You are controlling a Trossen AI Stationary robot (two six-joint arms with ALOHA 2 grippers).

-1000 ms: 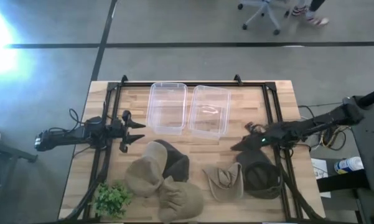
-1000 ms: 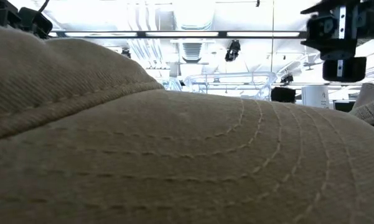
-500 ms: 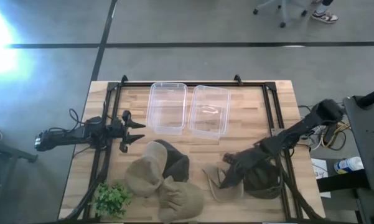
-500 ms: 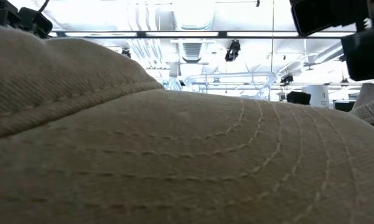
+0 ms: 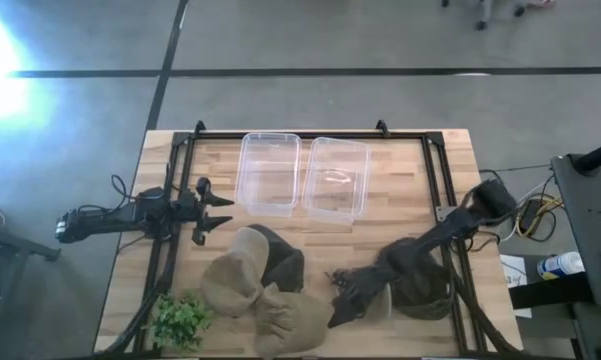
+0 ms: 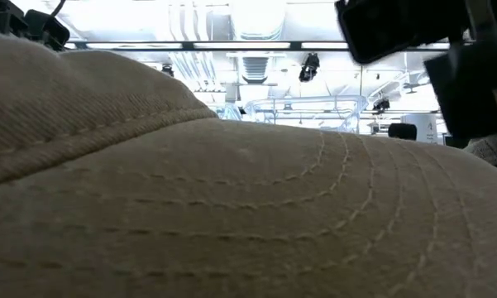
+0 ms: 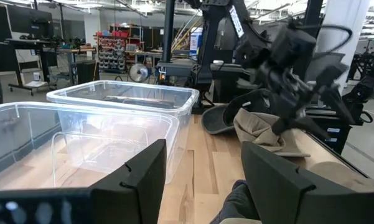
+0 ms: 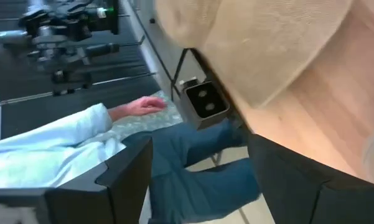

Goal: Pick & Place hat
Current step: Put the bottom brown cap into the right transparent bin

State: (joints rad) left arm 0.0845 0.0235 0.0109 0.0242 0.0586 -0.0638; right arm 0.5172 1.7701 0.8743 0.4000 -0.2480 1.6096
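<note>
A khaki hat (image 5: 372,296) lies on the wooden table, right of the middle near the front, and shows in the left wrist view (image 7: 261,127). My right gripper (image 5: 338,310) hangs low over its near-left part, open and empty (image 8: 199,180), pointing toward the table's near-left. A dark olive hat (image 5: 422,288) lies right of the khaki one. A dark grey hat (image 5: 283,258) and two tan hats (image 5: 238,280) (image 5: 292,322) lie in a pile left of it. My left gripper (image 5: 216,211) waits open at the table's left (image 7: 202,180).
Two clear plastic bins (image 5: 270,172) (image 5: 337,178) stand side by side at the far middle. A green plant (image 5: 180,320) lies at the near left corner. A tan hat fills the low view (image 6: 231,207). A person's sleeve and hand (image 8: 81,134) show beyond the near edge.
My right arm has swung from the table's right side toward the near-left and down, and now reaches over the khaki hat. The hats have kept their places.
</note>
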